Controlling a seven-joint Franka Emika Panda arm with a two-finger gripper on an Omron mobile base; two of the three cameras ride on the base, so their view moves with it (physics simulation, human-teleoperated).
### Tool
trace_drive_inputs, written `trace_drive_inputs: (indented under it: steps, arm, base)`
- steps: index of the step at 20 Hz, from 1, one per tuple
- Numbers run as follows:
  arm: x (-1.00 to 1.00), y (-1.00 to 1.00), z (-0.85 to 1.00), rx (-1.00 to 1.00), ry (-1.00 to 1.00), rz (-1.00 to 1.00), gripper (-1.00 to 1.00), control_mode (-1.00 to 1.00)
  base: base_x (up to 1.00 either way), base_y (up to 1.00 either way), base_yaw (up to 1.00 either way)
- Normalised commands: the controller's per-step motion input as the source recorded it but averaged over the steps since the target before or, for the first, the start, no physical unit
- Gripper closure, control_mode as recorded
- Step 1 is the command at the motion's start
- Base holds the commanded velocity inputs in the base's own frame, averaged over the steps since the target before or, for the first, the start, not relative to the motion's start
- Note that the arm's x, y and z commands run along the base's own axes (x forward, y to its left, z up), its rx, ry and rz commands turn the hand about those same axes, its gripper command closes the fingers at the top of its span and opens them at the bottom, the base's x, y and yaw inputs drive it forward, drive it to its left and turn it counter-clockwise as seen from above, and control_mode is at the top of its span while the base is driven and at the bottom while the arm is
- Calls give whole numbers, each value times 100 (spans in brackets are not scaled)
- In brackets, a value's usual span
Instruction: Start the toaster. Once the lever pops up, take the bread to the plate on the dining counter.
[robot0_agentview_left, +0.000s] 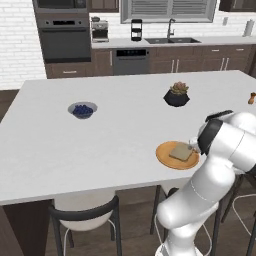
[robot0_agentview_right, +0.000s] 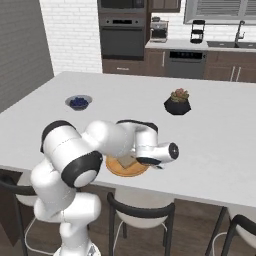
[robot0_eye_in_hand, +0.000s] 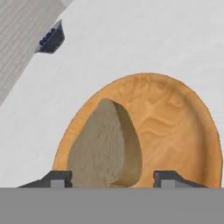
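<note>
The bread, a tan-brown slice, lies on the round orange plate near the front edge of the white dining counter. My gripper hovers low over the plate, open, its two fingertips standing wide apart either side of the slice's near end. From the left base view the bread rests flat on the plate, just left of my arm's elbow. In the right base view my hand partly covers the plate and bread. The toaster is out of view.
A small bowl of blue berries sits on the counter's left part. A dark pot with a plant stands behind the plate. Dark-framed stools are tucked under the near edge. Ovens and a sink line the far wall.
</note>
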Motion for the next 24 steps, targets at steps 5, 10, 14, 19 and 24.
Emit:
trace_drive_inputs:
  steps: [5,10,14,19,24]
  arm:
    - [0,-40,2,-12,7,-23,-100,-100]
    - [-11,-21,53,-12,2,-23,-100,-100]
    - [-67,8,100,-4,0,-20,-100,-100]
    - [-95,52,100,-4,7,-17,-100,-100]
    - [-89,93,92,-18,16,-9,-100,-100]
  base:
    - [0,0,0]
    - [0,0,0]
    - [0,0,0]
    - [0,0,0]
    - [0,0,0]
